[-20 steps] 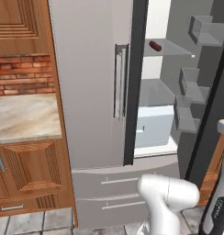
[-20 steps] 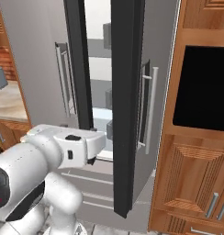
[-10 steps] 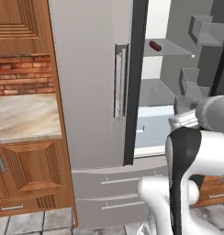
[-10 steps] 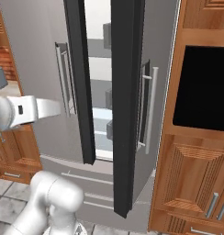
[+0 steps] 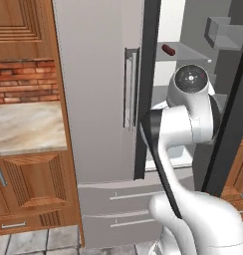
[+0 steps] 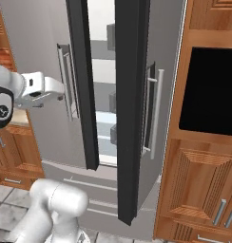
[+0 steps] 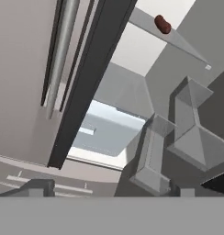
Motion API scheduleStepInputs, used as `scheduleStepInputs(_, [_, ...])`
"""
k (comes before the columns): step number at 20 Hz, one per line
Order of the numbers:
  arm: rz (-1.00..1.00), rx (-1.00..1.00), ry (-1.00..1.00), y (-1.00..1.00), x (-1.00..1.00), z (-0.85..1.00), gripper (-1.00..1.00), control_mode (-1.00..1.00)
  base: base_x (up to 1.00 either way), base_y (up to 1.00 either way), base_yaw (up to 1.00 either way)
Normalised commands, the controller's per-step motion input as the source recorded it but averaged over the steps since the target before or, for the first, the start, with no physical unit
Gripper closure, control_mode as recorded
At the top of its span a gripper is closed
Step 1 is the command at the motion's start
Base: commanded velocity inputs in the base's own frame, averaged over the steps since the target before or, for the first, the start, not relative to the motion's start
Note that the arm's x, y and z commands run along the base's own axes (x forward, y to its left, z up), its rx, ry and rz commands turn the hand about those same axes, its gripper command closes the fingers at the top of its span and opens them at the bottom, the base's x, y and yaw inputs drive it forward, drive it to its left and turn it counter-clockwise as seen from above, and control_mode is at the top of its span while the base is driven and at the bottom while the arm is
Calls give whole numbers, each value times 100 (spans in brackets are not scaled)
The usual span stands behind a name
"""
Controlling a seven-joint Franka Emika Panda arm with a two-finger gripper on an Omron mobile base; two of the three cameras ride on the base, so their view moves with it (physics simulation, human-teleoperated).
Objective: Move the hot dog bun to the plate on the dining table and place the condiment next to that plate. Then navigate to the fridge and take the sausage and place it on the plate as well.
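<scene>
Up at one o'clock in our hand view, the sausage (image 7: 162, 24), a small dark reddish-brown cylinder, lies on a pale glass shelf (image 7: 178, 41) inside the open fridge (image 5: 98, 74). From our left base view it sits at about one o'clock too, on that same shelf, above and just left of our arm's (image 5: 185, 124) round white elbow joint.

We find the sausage well apart from our gripper (image 7: 109, 187). Its two dark finger tips rise at seven and five o'clock along the bottom of the hand view, spread wide with nothing between them, so the gripper is released.

Around the sausage we see the fridge's white interior, with grey door bins (image 7: 187, 133) stacked at four o'clock in the hand view. A dark door edge (image 7: 93, 78) runs from twelve o'clock down to eight o'clock, and beside it, at ten o'clock, a long silver handle (image 7: 63, 50) on the closed grey door.

From our right base view the fridge stands at twelve o'clock with one door (image 6: 132, 104) swung out toward us, and our arm reaches in from nine o'clock. Wooden cabinets (image 6: 203, 190) sit at four o'clock beneath a black panel (image 6: 208, 90).

From our left base view, a marbled surface (image 5: 24, 124) with a brick wall (image 5: 24, 82) behind it lies at nine o'clock, and fridge drawers (image 5: 123, 199) at six o'clock.
</scene>
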Motion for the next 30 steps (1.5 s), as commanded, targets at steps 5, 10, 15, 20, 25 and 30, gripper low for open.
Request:
scheduleStepInputs(5, [0, -4, 0, -35, 100, -17, -100, -100, 0, 0, 0])
scheduleStepInputs(10, [-1, -7, 0, -49, 100, -16, -100, -100, 0, 0, 0])
scheduleStepInputs(15, [-8, -11, 1, -67, 66, -8, -100, -100, 0, 0, 0])
scheduleStepInputs(20, [-10, -14, 0, -80, 19, -4, -100, -100, 0, 0, 0])
scheduleStepInputs(25, [-9, -14, 0, -83, -2, -4, -100, -100, 0, 0, 0])
scheduleStepInputs(30, [-10, -13, 0, -98, -44, -13, -100, -100, 0, 0, 0])
